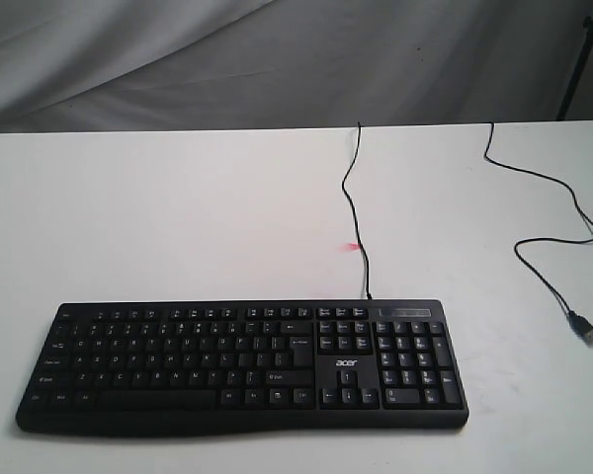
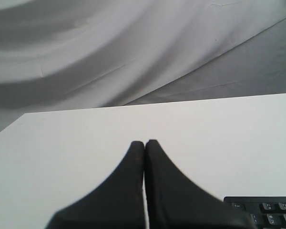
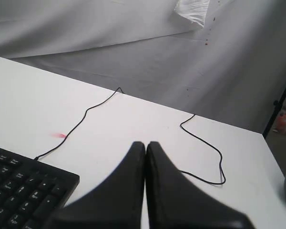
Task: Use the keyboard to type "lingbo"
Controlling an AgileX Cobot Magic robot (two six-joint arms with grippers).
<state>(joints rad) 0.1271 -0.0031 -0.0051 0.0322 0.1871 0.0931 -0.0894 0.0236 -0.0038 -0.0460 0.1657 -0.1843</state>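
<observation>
The black keyboard (image 1: pixel 242 363) with white legends and an "acer" logo lies flat near the table's front edge in the exterior view. Neither arm shows in that view. In the left wrist view my left gripper (image 2: pixel 144 143) is shut with nothing in it, above bare table, and a corner of the keyboard (image 2: pixel 269 212) shows beside it. My right gripper (image 3: pixel 146 144) is shut and empty too, over the table beside another end of the keyboard (image 3: pixel 24 191). Neither gripper touches a key.
The keyboard's thin black cable (image 1: pixel 354 188) runs off the table's far edge, with a red tag (image 1: pixel 349 246) on it. It returns on the right and ends in a loose USB plug (image 1: pixel 584 328). Grey cloth hangs behind the white table (image 1: pixel 178 217).
</observation>
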